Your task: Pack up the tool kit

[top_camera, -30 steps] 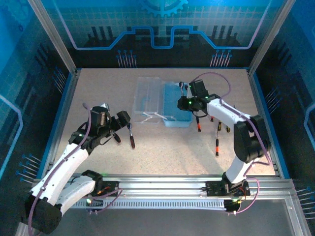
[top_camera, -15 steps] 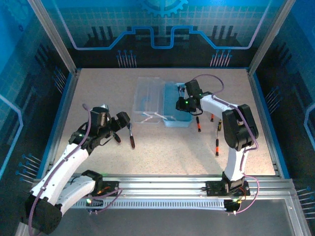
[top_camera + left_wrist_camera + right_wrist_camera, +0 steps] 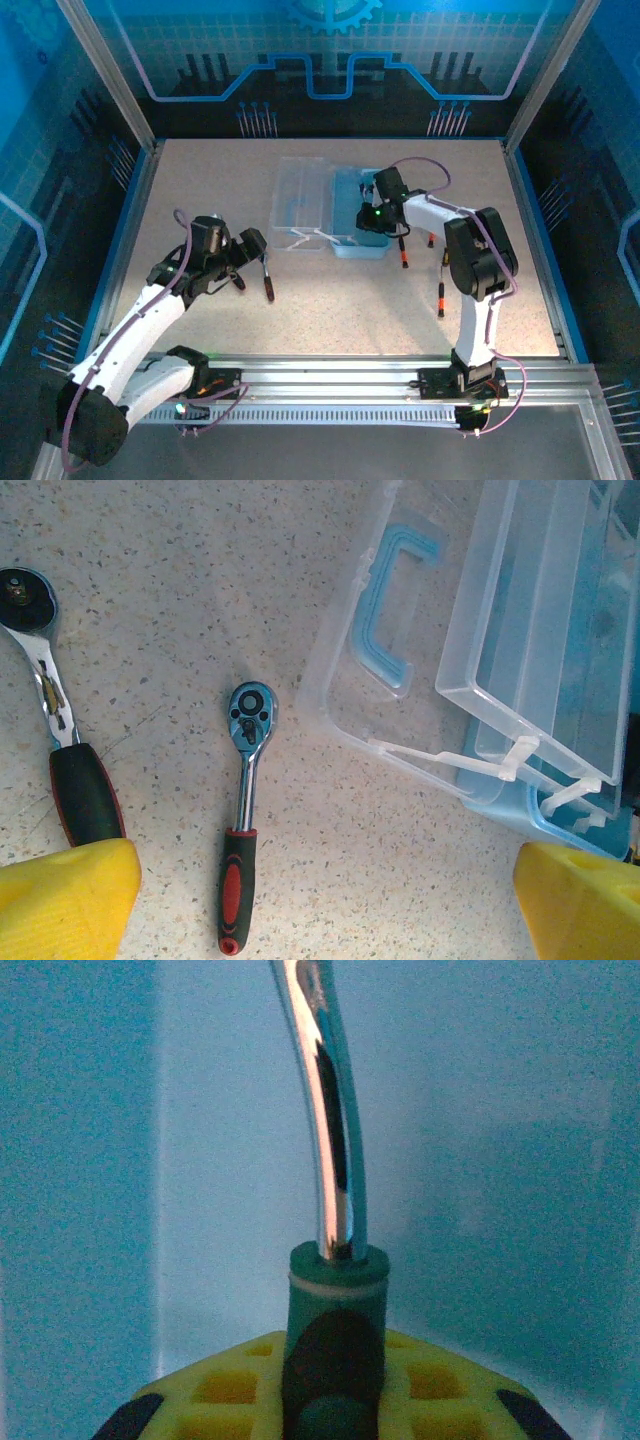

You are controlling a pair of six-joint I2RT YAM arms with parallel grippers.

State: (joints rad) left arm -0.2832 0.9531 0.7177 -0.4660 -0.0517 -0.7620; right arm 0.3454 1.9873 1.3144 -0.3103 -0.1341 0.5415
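Right end effector (image 3: 368,213), clamping one ratchet (image 3: 335,1160), has edged further into the tool kit (image 3: 345,190), while the left end effector (image 3: 242,262) gapes empty above two ratchets (image 3: 245,810) at the kit's 8 o'clock.

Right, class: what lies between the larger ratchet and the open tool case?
In the left wrist view, a smaller ratchet with a black-and-red handle, touching neither the larger ratchet nor the case.

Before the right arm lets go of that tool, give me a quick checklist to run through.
1. Case lid open: ok.
2. Right gripper over the case base: ok.
3. Ratchet clamped in it: ok.
4. Its tip resting on the case floor: cannot tell.
5. Left gripper open, apart from the case: ok.
6. All tools packed: not ok; small ratchet and large ratchet lie on the table.
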